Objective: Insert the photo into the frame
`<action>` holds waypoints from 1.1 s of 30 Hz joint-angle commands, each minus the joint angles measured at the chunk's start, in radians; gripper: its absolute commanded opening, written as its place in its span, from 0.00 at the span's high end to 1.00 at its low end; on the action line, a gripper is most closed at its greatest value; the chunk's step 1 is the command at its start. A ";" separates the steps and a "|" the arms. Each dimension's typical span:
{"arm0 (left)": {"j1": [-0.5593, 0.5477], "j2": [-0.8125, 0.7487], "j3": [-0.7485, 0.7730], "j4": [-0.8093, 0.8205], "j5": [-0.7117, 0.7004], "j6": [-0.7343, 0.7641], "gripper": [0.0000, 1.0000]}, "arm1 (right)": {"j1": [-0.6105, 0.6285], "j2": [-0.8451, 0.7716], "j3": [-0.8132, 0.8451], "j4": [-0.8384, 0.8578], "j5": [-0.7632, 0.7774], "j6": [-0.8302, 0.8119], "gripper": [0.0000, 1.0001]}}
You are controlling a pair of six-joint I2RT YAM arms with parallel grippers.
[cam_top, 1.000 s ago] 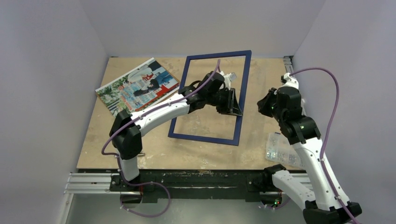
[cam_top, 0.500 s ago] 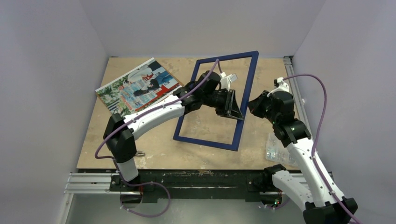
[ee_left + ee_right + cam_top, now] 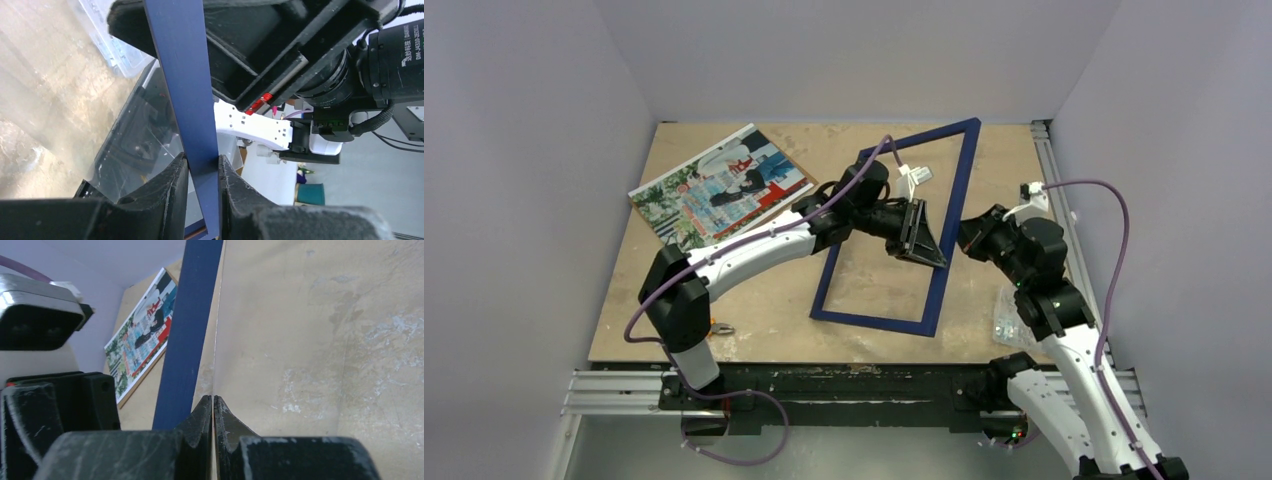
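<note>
A plywood table (image 3: 639, 320) is seen from above, boxed in by pale grey walls, with two white and black robot arms reaching in from its near edge. The frame (image 3: 874, 322), a large rectangle of thin dark blue rails, sits at the middle of the table, turned slightly and tipped up rather than lying flat. The left tool (image 3: 936, 254) is clenched on the frame's right-hand long rail, about halfway along it. In the left wrist view its two black fingers (image 3: 170, 185) press on either side of the blue rail, and the clear pane shows faint reflections beside them. The right tool (image 3: 969, 236) comes in from the other side of the same rail, just beside the left one. In the right wrist view its fingers (image 3: 200, 420) are closed tip to tip, and a thin bright edge of the pane runs up from those tips alongside the rail; whether they pinch that edge cannot be told. The photo (image 3: 721, 185), a colour print in red, blue, white and green, lies flat at the far left of the table, apart from the frame. A clear plastic box (image 3: 1014, 312) sits at the table's right edge, by the right arm.
</note>
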 commanded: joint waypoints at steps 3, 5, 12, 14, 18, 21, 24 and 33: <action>0.006 -0.023 -0.014 0.219 0.078 -0.051 0.86 | 0.000 -0.048 -0.045 0.103 -0.098 0.071 1.00; 0.007 -0.010 -0.017 0.238 0.087 -0.067 0.77 | -0.001 -0.050 -0.057 0.122 -0.120 0.089 1.00; 0.007 0.035 0.008 0.230 0.089 -0.085 0.55 | 0.000 -0.069 -0.074 0.158 -0.163 0.135 1.00; 0.007 0.051 0.028 0.179 0.074 -0.068 0.53 | 0.000 -0.075 -0.072 0.158 -0.166 0.141 1.00; 0.005 0.066 0.100 -0.056 0.005 0.031 0.53 | 0.000 -0.077 -0.063 0.154 -0.172 0.148 1.00; 0.004 0.069 0.174 -0.256 -0.080 0.138 0.55 | 0.000 -0.070 -0.059 0.157 -0.182 0.150 1.00; 0.004 0.068 0.220 -0.360 -0.124 0.207 0.61 | 0.000 -0.062 -0.059 0.169 -0.191 0.157 1.00; 0.004 0.036 0.263 -0.343 -0.083 0.215 0.84 | 0.000 -0.051 -0.044 0.141 -0.166 0.151 1.00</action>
